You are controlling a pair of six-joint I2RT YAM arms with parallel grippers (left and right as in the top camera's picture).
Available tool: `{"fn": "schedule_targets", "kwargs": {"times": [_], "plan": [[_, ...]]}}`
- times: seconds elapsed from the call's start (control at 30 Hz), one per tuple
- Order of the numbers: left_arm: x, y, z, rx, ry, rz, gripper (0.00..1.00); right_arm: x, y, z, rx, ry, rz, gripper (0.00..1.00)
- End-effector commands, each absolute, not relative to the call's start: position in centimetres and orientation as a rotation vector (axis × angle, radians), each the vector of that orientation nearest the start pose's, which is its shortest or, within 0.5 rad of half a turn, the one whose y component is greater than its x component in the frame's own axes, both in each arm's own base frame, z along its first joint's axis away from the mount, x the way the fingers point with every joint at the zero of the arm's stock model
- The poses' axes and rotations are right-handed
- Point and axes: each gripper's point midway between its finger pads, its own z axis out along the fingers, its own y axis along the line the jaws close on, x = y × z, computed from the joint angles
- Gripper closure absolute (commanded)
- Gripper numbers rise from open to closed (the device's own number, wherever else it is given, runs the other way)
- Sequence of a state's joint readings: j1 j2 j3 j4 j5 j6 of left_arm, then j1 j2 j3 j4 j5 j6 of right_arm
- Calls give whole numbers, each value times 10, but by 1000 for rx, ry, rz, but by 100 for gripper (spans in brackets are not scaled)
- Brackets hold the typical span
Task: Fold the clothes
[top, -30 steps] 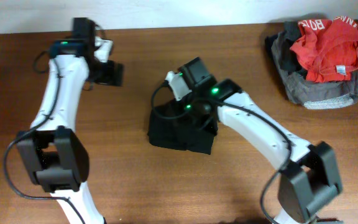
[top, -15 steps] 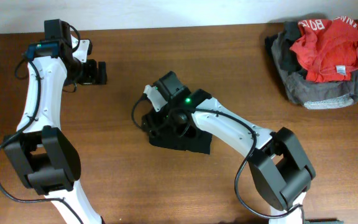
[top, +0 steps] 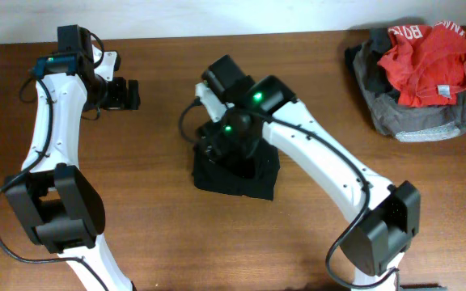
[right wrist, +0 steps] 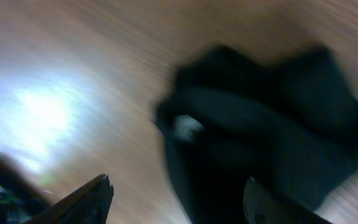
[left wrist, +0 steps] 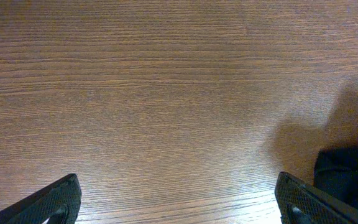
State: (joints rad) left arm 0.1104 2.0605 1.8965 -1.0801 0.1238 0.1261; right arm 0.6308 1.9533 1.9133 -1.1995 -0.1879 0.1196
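Observation:
The clothes point(top: 241, 176) are a black garment lying in a compact folded bundle at the middle of the wooden table. My right gripper point(top: 221, 145) is rising well above its left part, open, with nothing between its fingers. The right wrist view is blurred; there the black garment point(right wrist: 272, 137) fills the right half with a small white patch point(right wrist: 185, 127), and the right gripper point(right wrist: 176, 202) stands open over its edge. Far to the left, my left gripper point(top: 126, 94) is wide open over bare wood. In the left wrist view, the left gripper point(left wrist: 179, 202) holds nothing, and a garment corner point(left wrist: 353, 171) shows at right.
A pile of other garments sits at the back right: a red one with white lettering point(top: 423, 61) on top of a grey one point(top: 411, 117). The table's far edge point(top: 217, 34) meets a white wall.
My right gripper has opened, let go of the black garment and lifted off it. The left arm swung left a second ago and has since stayed still.

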Motion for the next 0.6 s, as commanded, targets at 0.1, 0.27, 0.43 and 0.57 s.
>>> {"fn": "schedule_targets", "kwargs": {"times": [0.1,0.27,0.43,0.57], "plan": [[473,29,132,41,2806,-138,1,360,245,142,-678,2859,206,28],[473,29,132,41,2806,-138,1,366,246,109,-676,2882,196,34],[473,28,132,44,2806,-138,1,375,250,91,-674,2868,178,86],[474,26,132,48,2807,-140,1,397,259,97,-649,2772,180,96]]}}
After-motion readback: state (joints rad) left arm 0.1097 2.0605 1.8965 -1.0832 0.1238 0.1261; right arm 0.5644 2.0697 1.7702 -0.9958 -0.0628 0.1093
